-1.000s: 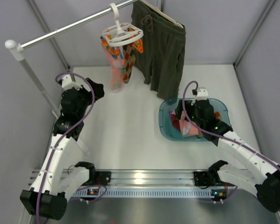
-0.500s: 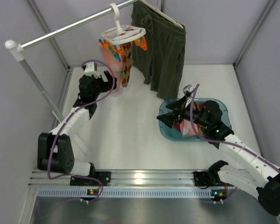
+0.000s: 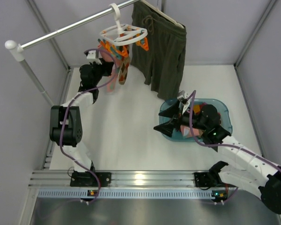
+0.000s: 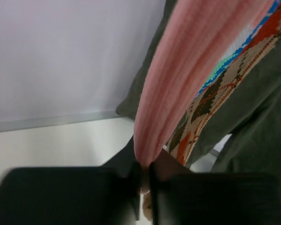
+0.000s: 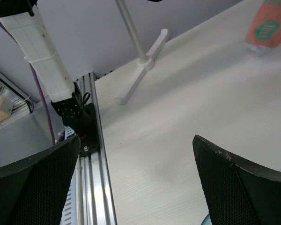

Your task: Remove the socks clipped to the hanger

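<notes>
Lettering is scarce: the one mark you get is a round teal print on the pink sock (image 5: 266, 27) in the upper right of the right wrist view, too blurred to read.

Your hanger (image 3: 123, 35) is a white plastic ring hooked on the metal rail (image 3: 61, 32) at upper centre of the overhead frame, with orange pegs (image 3: 141, 44) around its rim. The pink sock and a diamond-pattern sock (image 3: 124, 70) in brown and orange hang side by side beneath it.

Your left gripper (image 4: 144, 176) has its fingers pressed together on the pink sock's middle. In that wrist view the patterned sock lies against the pink one's right side.

Olive shorts (image 3: 164, 51) hang just right of the socks, and the grey wall (image 3: 84, 47) stands close behind them. White tabletop (image 3: 126, 122) stretches from the socks to the teal basin (image 3: 166, 107) at centre right.

Your right gripper (image 3: 165, 127) is at the basin's left rim, jaws spread wide with only tabletop between them.
</notes>
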You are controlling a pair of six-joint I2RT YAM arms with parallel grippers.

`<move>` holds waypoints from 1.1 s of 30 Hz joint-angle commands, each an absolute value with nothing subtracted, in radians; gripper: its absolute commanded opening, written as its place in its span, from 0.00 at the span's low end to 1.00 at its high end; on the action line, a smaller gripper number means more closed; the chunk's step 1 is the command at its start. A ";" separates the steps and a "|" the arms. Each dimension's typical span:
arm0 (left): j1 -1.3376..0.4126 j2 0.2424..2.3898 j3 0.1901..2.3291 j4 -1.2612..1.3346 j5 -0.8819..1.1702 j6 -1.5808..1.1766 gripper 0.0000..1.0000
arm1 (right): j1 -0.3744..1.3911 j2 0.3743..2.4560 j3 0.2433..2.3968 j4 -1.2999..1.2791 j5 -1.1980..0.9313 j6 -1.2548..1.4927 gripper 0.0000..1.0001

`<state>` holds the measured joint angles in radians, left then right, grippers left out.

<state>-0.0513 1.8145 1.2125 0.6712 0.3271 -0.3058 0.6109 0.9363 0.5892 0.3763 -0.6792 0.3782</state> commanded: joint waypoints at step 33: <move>-0.999 1.638 1.092 0.859 -1.206 0.442 0.00 | 0.644 1.104 1.510 -0.486 0.005 0.177 0.91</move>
